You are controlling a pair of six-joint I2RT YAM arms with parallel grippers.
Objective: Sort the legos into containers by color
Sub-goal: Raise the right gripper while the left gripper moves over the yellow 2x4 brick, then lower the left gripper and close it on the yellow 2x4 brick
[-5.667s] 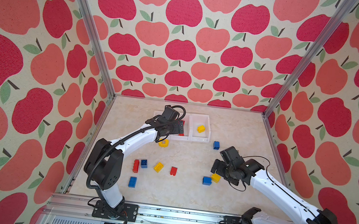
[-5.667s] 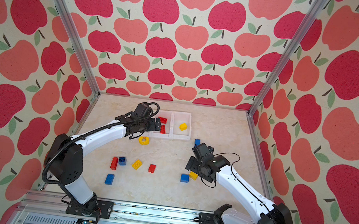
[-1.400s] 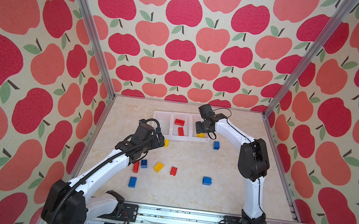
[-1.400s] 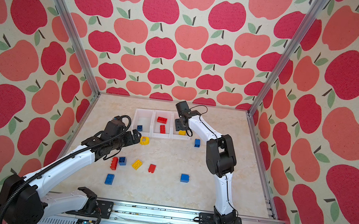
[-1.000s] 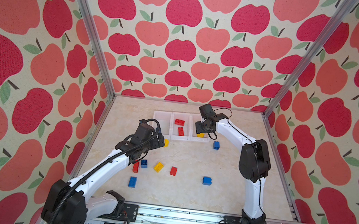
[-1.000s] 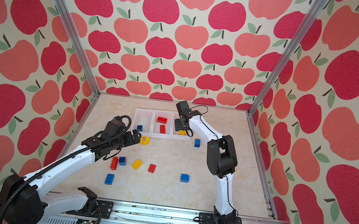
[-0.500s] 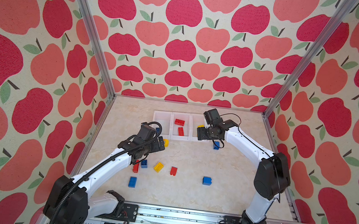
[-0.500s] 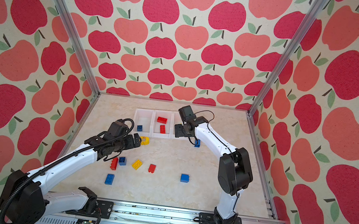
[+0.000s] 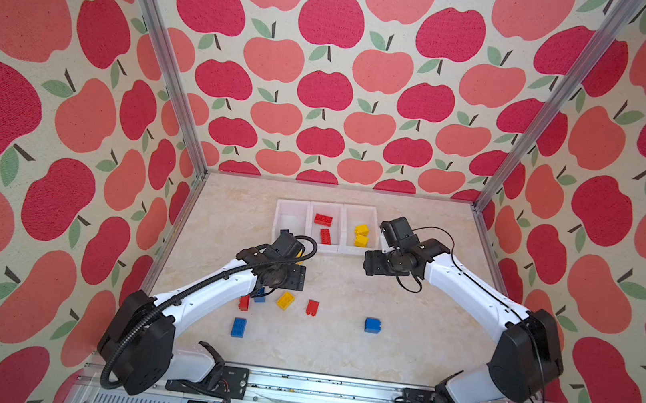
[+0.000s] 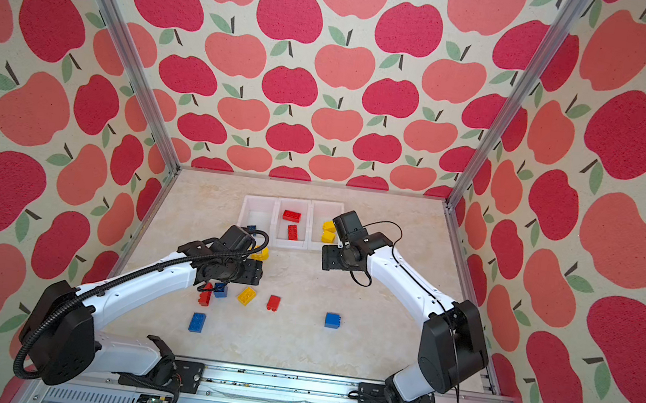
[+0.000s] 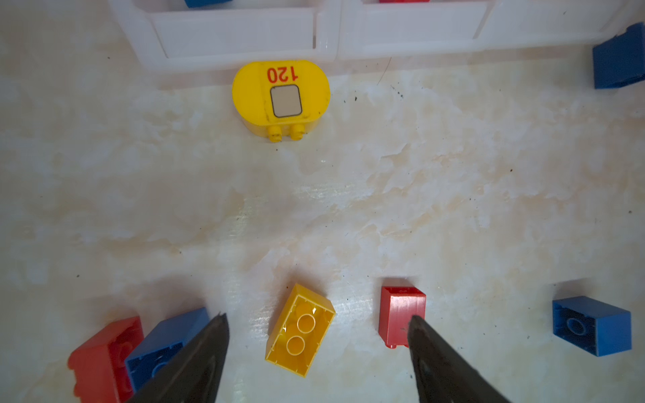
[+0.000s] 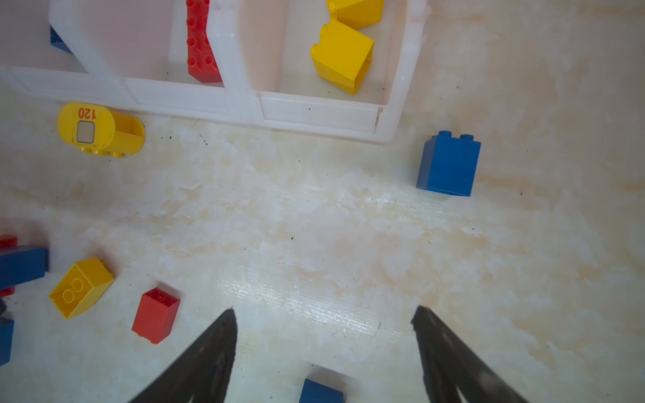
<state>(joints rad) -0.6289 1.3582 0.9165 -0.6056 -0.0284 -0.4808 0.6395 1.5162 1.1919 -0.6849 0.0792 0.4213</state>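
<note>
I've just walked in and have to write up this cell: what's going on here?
Lego bricks are being sorted by colour into three joined white bins. Two red bricks lie in the middle bin, two yellow bricks in the right one, a blue brick in the left. The left end effector, open and empty, hovers over a loose yellow brick; the right end effector, also open and empty, hangs in front of the bins. Several other bricks lie unsorted.

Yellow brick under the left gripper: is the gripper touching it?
Apart. The left wrist view shows the yellow brick between the left gripper's open fingertips, with a gap on both sides.
</note>
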